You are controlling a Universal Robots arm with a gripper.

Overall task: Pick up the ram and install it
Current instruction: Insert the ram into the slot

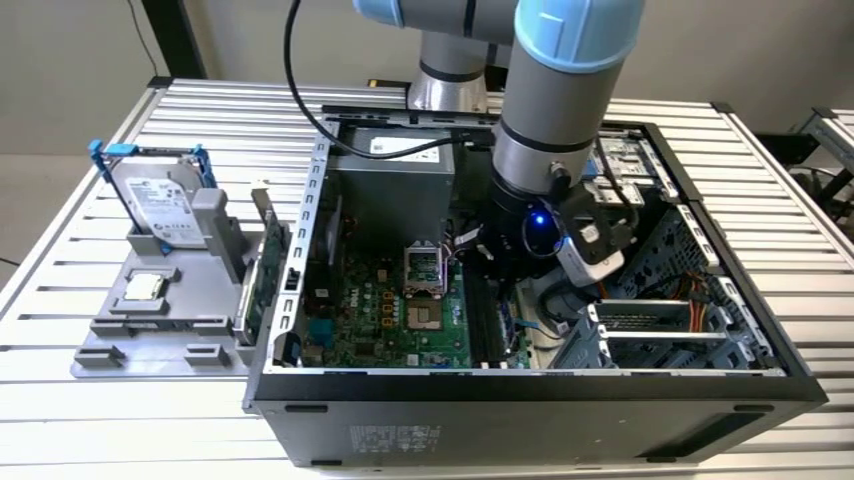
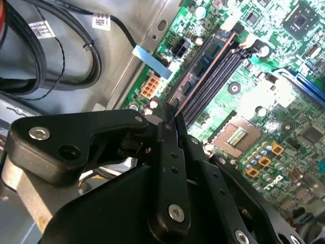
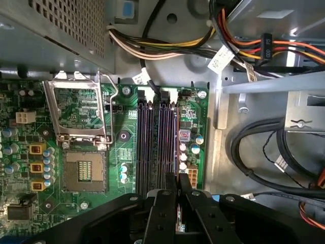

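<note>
On the exterior view's left, a grey stand (image 1: 160, 330) keeps a hard drive (image 1: 163, 205) upright for easy grabbing, and an expansion card (image 1: 271, 270) leans just beside the open computer case (image 1: 534, 385). Further right, the gripper (image 1: 514, 262) reaches down into the case over the motherboard (image 1: 387, 310) so the ram lines up with the memory slots (image 3: 157, 147). Its fingers (image 2: 170, 152) are clamped on the ram (image 2: 203, 71), a long thin dark stick seated edge-on in the outermost slot
</note>
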